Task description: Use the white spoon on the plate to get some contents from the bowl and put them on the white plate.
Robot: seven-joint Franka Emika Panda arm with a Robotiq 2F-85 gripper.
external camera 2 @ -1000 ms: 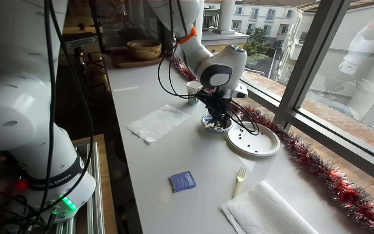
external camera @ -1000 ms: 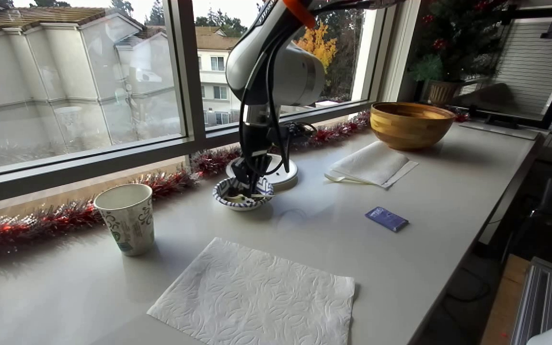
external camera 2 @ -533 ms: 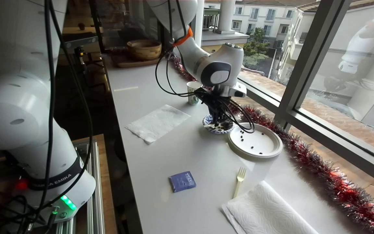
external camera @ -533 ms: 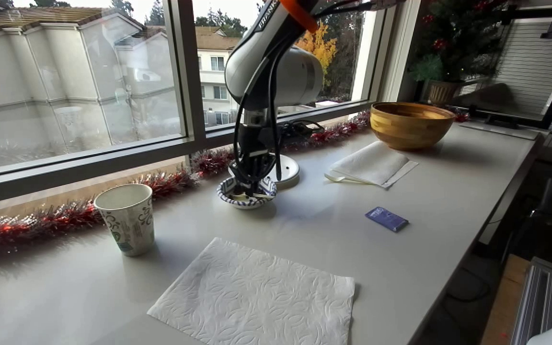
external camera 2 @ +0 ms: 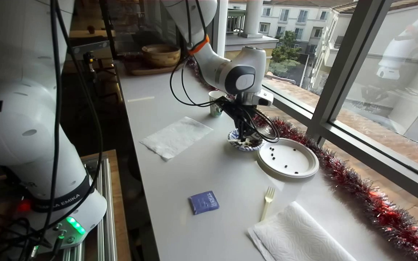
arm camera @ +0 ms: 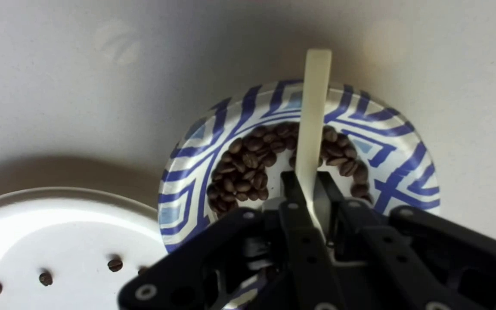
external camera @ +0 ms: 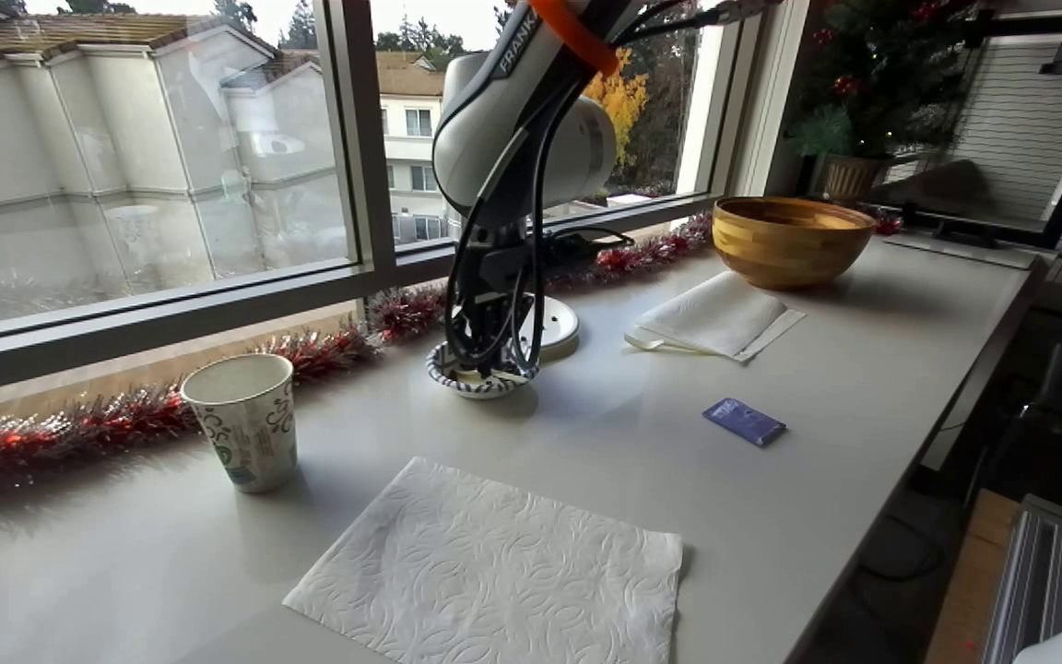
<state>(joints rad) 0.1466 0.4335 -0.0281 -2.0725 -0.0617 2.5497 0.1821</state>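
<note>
The bowl (arm camera: 405,125), with a blue and white pattern, holds the contents (arm camera: 246,170), a ring of dark brown beans around a bare middle. It shows in both exterior views (external camera: 483,391) (external camera 2: 243,148). My gripper (arm camera: 307,176) points down into the bowl and is shut on the white spoon (arm camera: 316,90). The pale handle extends from between the fingertips over the rim. The spoon's head is hidden under the gripper. The white plate (external camera 2: 305,163) lies beside the bowl with several loose beans on it. Part of its rim shows in the wrist view (arm camera: 63,206).
A paper cup (external camera: 250,424) and a large napkin (external camera: 513,563) lie on the table. A blue packet (external camera 2: 204,202), a pale fork (external camera 2: 268,203) and a folded napkin (external camera 2: 299,235) lie on the plate's other side. Tinsel (external camera 2: 357,188) runs along the window. A wooden bowl (external camera: 789,244) stands farther off.
The bowl has slid a short way toward the plate's side along with the gripper. The plate has shifted slightly the same way. The arm leans differently above; the spoon stays in the fingers.
</note>
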